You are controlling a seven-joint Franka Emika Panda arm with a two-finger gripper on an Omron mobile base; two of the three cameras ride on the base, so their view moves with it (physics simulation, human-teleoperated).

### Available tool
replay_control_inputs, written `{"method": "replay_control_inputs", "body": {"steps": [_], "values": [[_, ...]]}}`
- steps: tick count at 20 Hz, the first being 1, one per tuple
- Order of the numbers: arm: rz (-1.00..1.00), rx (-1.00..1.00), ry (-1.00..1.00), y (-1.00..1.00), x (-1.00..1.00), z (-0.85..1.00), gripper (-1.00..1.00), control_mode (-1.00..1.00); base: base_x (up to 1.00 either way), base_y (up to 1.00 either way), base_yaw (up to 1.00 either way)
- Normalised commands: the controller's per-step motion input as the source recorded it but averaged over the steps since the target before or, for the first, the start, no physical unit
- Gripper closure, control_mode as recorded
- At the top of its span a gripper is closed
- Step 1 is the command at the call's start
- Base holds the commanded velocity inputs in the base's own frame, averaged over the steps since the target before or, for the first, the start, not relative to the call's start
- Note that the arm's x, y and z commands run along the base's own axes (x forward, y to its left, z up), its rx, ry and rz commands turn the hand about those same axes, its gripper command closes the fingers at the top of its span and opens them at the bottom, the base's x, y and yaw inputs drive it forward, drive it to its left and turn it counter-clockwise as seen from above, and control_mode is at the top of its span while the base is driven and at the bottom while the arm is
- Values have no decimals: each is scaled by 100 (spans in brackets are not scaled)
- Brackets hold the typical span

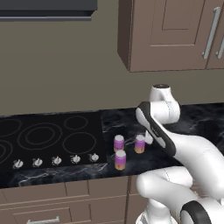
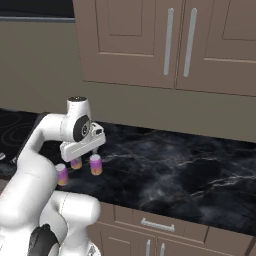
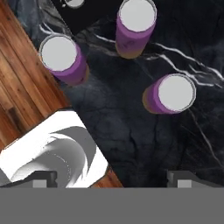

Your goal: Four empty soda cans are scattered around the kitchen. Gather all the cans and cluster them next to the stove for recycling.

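Three purple soda cans with orange bases stand upright on the dark marble counter just right of the stove (image 1: 52, 135): one at the back left (image 1: 119, 143), one at the back right (image 1: 139, 143), one near the front edge (image 1: 120, 159). From above they show as silver tops (image 3: 137, 26), (image 3: 63, 59), (image 3: 170, 94). My gripper (image 3: 113, 180) hovers above the counter beside this cluster, open, with nothing between its fingers. Its white hand (image 2: 82, 145) partly covers the middle can (image 2: 76, 163). The red can is out of view.
The marble counter (image 2: 175, 175) runs on to the right. Brown wall cabinets (image 1: 175, 35) hang above it, drawers sit below. A dark hood (image 1: 43, 11) is over the stove. The counter's front edge and wooden floor (image 3: 26, 87) lie close to the nearest can.
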Motion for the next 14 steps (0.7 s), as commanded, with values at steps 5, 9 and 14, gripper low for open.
{"method": "replay_control_inputs", "body": {"steps": [5,9,14], "values": [[0,1,-4,0,-38,60,-100,-100,0,0,0],[-6,4,0,0,-45,50,-100,-100,0,0,0],[-18,9,0,0,-51,35,-100,-100,0,0,0]]}}
